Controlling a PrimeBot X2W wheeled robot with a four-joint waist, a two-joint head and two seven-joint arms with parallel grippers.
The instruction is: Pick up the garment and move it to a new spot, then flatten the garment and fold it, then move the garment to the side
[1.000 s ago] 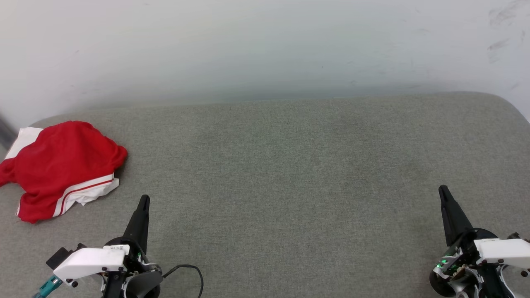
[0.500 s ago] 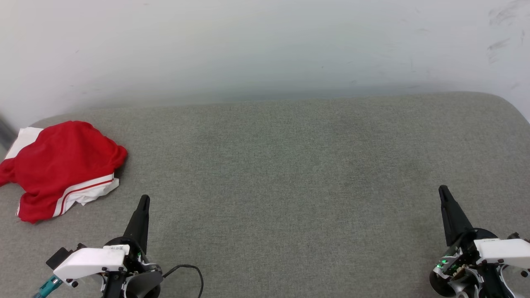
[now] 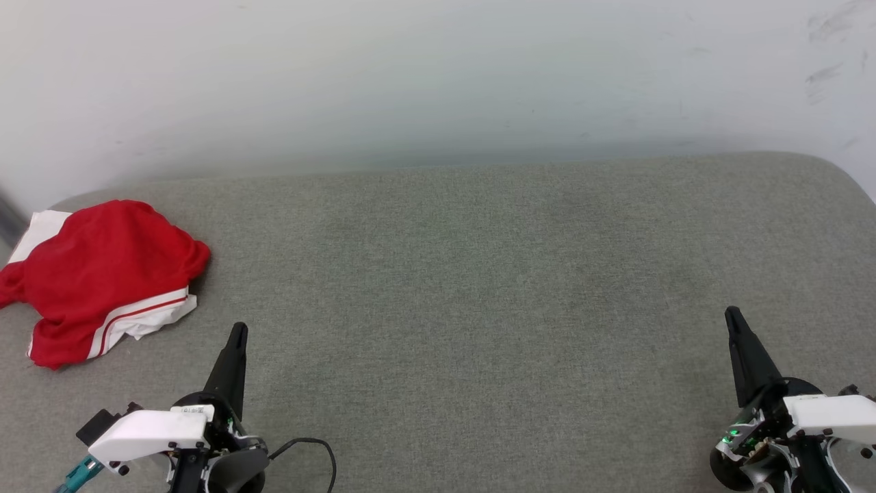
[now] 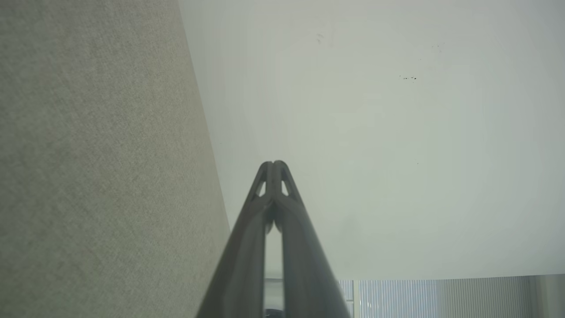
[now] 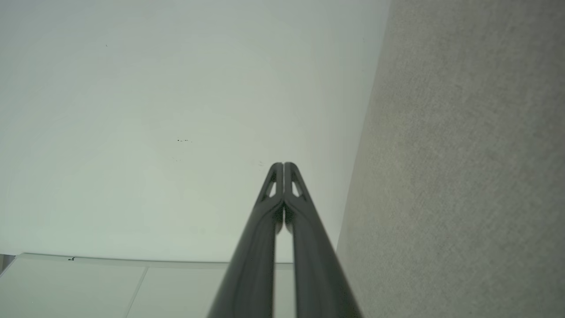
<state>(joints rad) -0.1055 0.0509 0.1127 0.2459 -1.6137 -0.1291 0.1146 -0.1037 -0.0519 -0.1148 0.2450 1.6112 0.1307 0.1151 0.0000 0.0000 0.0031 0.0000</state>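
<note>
Grey fabric surface, white wall

I take this for a plain indoor test room, something like a robotics lab, more than a lived-in home. I face a white painted wall with grey scuff marks at its far right. Set against it is a wide counter covered in grey woven fabric, its far corners rounded like a pad or mattress; which, I cannot tell. One red and white garment lies crumpled at its left edge. A black cable loops loose by the base of my left end effector. My left wrist view catches pale vertical slats, like a blind or ribbed panel, past the wall's edge.
</note>
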